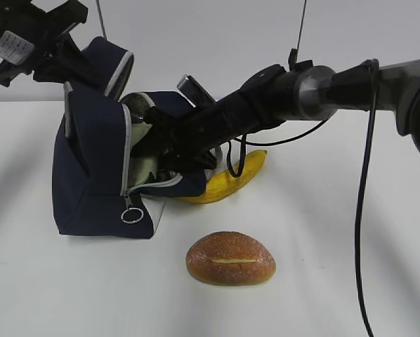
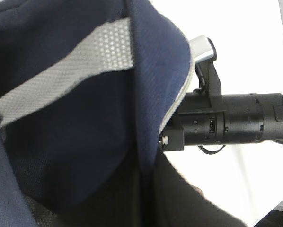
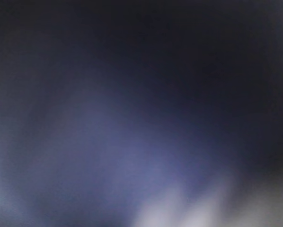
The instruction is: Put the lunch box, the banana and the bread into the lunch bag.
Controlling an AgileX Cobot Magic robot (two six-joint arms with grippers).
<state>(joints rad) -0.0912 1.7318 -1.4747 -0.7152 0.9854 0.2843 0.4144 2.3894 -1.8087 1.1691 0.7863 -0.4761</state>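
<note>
Bag [image 1: 90,175] lies tipped on the surface [image 1: 336,281], mouth facing right, flap held up by the left arm; left gripper closed on the fabric. Right arm [image 1: 266,98] reaches into the mouth, its gripper out of sight, state unclear. Banana [image 1: 227,184] lies behind the arm, long axis slanting up-right; bread [image 1: 230,258] in front, slit running left-right.

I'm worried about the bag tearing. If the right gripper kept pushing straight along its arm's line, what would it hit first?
Probably the inside of the navy-blue fabric lunch bag. The right arm points left and down into the bag's opening, and its gripper is hidden inside. The right wrist view shows only dark blur, so depth is uncertain.
</note>
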